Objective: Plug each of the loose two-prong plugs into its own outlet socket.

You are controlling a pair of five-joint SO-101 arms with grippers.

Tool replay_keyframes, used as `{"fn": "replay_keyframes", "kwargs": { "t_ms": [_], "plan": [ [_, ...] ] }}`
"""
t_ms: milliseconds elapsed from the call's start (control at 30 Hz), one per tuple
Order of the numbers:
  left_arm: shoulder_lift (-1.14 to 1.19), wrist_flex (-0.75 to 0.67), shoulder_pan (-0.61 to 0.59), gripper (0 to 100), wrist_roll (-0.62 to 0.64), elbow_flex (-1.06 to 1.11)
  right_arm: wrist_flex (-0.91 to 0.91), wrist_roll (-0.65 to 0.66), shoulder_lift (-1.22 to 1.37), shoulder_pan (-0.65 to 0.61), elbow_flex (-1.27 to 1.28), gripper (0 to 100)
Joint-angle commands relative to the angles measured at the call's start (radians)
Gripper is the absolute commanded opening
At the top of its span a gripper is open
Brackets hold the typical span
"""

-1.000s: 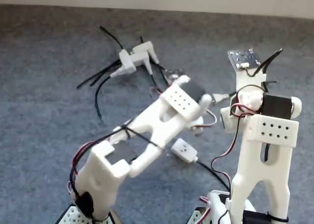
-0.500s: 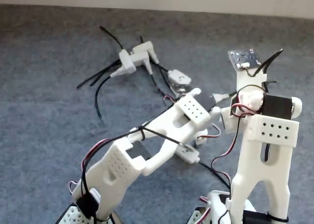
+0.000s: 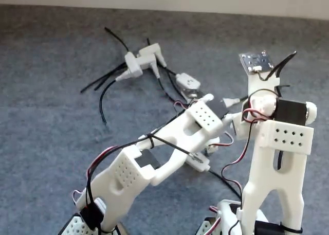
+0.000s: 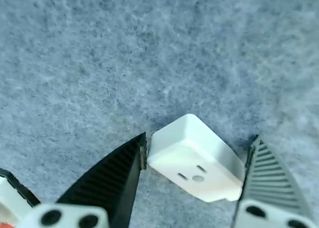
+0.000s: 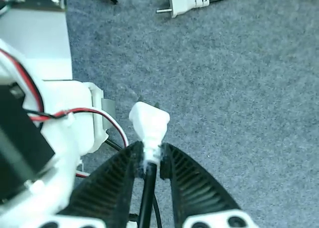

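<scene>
The left gripper (image 4: 199,140) stood low over the grey carpeted tabletop (image 4: 124,48) with its jaws apart, one finger on either side of a white outlet socket (image 4: 197,158). The socket lay right between the fingertips, its slotted face turned back toward the gripper's base. The black finger (image 4: 119,178) had its tip against one edge of the socket, and the other finger (image 4: 264,173) stood just beside the opposite edge. I could not tell whether that second finger touched.

The right gripper (image 5: 150,150) was held clear above the tabletop. Its jaws were clamped on the neck of a white two-prong plug (image 5: 149,120), where the black cord (image 5: 147,188) joins the body. The plug body stuck out past the fingertips, with both prongs pointing away from the gripper. Well beyond those prongs, a second loose plug (image 5: 182,1) lay flat on the carpet, its own black cord trailing off.

From the high view, two outlet sockets could be counted. One lay partly hidden beneath the left arm at its gripper (image 3: 198,163). The other (image 3: 187,82) lay farther out, beyond that gripper. Farther still from both grippers sat a small cluster of white plugs (image 3: 140,62) amid tangled black cords (image 3: 105,88). It looked like three plugs close together, besides the held one and the loose one.
</scene>
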Motion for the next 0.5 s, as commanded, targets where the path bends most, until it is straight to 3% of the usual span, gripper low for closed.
{"fn": "replay_keyframes", "kwargs": {
  "t_ms": [0,133,333,467],
  "plan": [
    [-0.004,0.015,0.025,32,0.002,-0.024,-0.013,0.012,0.005,0.004,-0.036,3.6],
    [-0.004,0.012,0.022,22,-0.002,-0.025,-0.013,0.012,0.005,0.005,-0.036,3.6],
    [0.022,-0.043,-0.062,2,-0.181,-0.028,-0.013,0.012,0.005,0.007,-0.036,3.6],
    [0.097,-0.051,-0.137,1,-0.247,-0.076,-0.013,0.012,0.005,0.007,-0.036,3.6]
  ]
}}
